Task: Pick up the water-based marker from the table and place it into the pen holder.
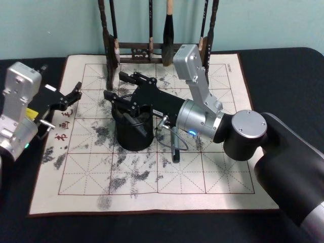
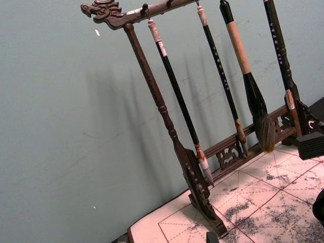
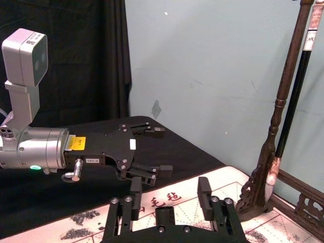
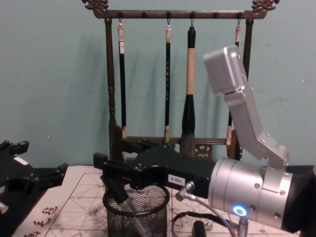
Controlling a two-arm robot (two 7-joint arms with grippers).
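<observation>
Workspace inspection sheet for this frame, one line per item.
Surface: ink-stained grid mat on black table.
Job's things: pen holder upright on mat; dark stick, likely the marker, leans inside.
Clutter: dark pen-like object on mat beside holder.
Grippers: right gripper open, over holder; left gripper open, at mat's left edge.
Cables: grey cable loops under right wrist.
Surroundings: brush rack with hanging brushes; teal wall.
</observation>
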